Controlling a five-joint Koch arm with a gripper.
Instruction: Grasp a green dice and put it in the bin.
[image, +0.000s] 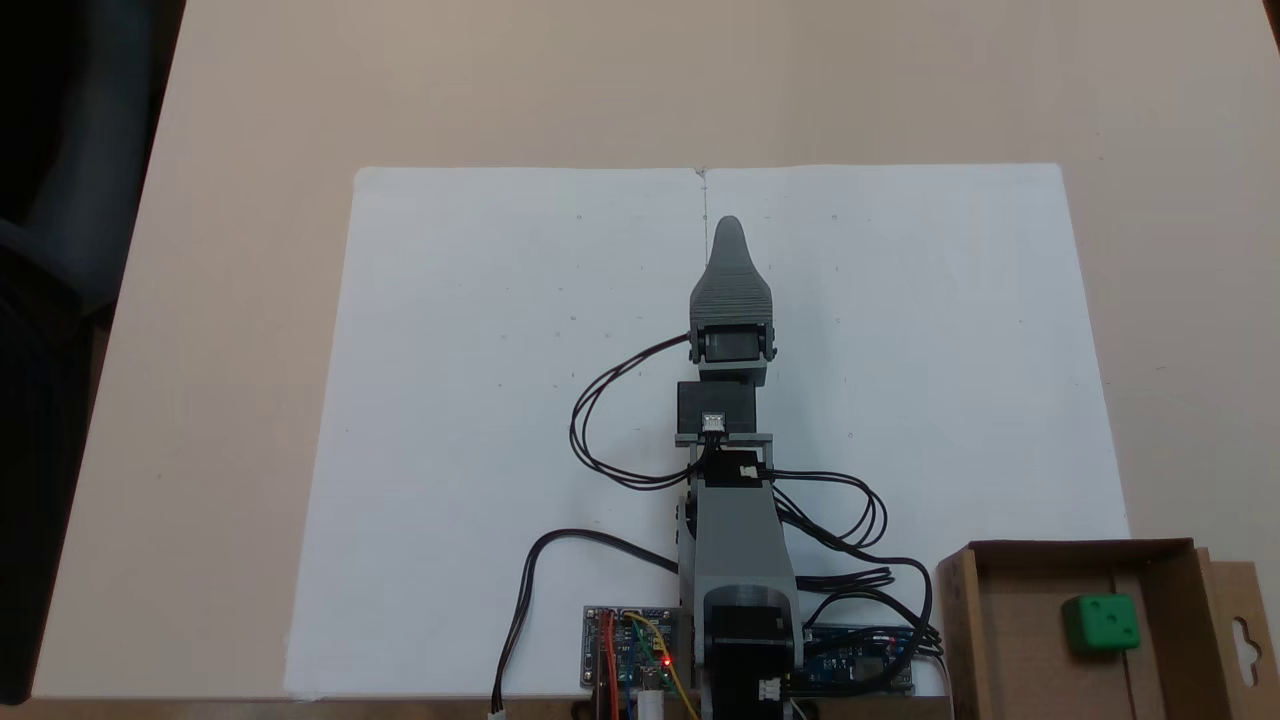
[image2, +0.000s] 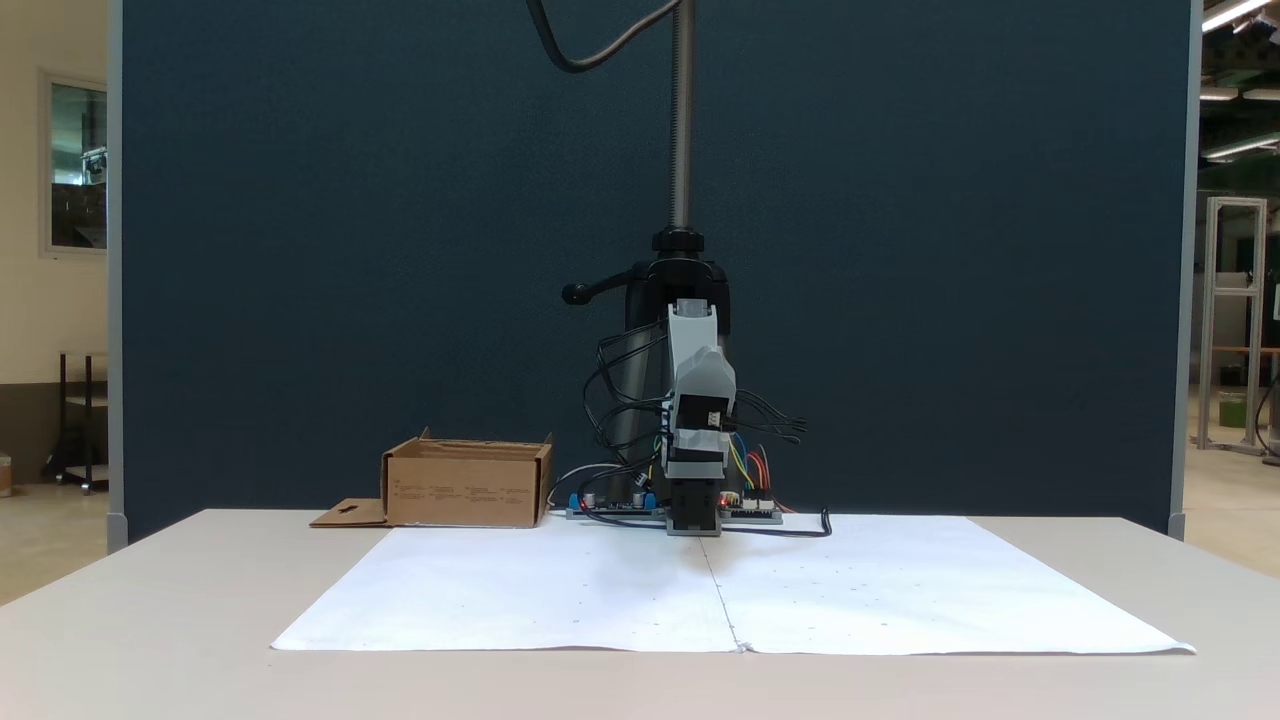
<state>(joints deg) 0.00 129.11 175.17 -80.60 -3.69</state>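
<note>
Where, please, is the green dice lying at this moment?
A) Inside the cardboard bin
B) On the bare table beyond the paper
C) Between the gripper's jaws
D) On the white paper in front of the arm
A: in a fixed view from above, the green dice rests on the floor of the bin, enclosed by its brown walls, well apart from the gripper stretched out over the white paper.

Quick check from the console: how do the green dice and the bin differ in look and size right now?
The green dice is a small bright green cube with rounded edges; the bin is a much larger brown cardboard box, shallow and open on top. The dice is solid with recessed pips, whereas the bin is hollow and has a side flap. The dice lies inside the bin. Both are boxy in shape.
</note>
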